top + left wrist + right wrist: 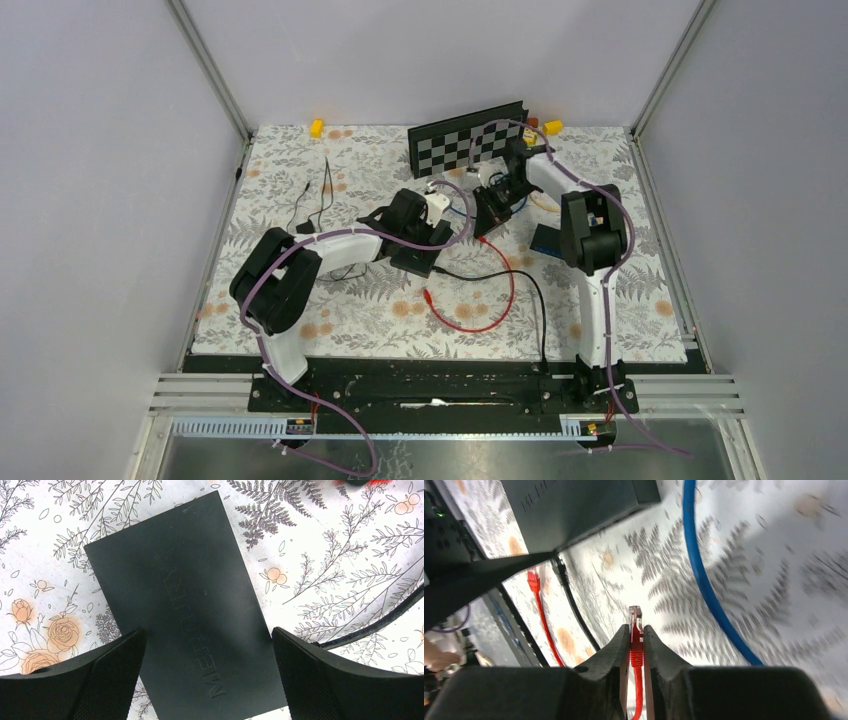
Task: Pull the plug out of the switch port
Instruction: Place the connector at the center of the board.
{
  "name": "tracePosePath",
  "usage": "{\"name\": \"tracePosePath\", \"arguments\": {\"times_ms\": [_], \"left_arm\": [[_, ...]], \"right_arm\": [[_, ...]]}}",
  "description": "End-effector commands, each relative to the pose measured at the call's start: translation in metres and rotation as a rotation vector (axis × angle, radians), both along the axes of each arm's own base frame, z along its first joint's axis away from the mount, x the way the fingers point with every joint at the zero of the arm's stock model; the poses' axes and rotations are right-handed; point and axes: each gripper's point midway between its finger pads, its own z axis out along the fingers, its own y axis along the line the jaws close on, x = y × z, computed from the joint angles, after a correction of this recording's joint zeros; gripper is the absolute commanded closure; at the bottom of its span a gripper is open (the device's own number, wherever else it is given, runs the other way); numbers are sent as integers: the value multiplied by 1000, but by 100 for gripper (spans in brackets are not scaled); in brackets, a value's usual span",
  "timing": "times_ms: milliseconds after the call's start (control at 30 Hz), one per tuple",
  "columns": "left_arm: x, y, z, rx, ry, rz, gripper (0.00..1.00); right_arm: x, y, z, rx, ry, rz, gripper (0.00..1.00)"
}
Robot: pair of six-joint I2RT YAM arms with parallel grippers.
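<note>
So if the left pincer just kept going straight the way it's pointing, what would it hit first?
Most likely the black Mercury network switch. The left pincer is open and points down at it, a finger on each side, so the switch's top lies straight ahead. How far off is unclear.

Black rectangular network switch (187, 605) flat on floral-print tablecloth (350, 555), between left gripper (207, 672) fingers. Red cable plug (636, 630) between right gripper (636, 647) fingers, apart from switch.

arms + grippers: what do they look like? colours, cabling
Both arms have white links with black joint housings. A purple cable loops along each. The left gripper and right gripper have black, wedge-shaped fingers with a matte texture. No markings visible on them.
</note>
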Motion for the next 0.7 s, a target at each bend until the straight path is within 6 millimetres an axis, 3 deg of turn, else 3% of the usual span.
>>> {"name": "tracePosePath", "arguments": {"times_ms": [0,267,667], "left_arm": [[-9,19,-12,68,48,26,4],[-6,19,-6,67,29,27,3],[-5,19,-5,72,25,25,2]], "right_arm": [[19,-42,71,-98,-214,-10,100],[56,-112,153,-368,-534,-130,100],[87,-144,279,-497,-921,-243,100]]}}
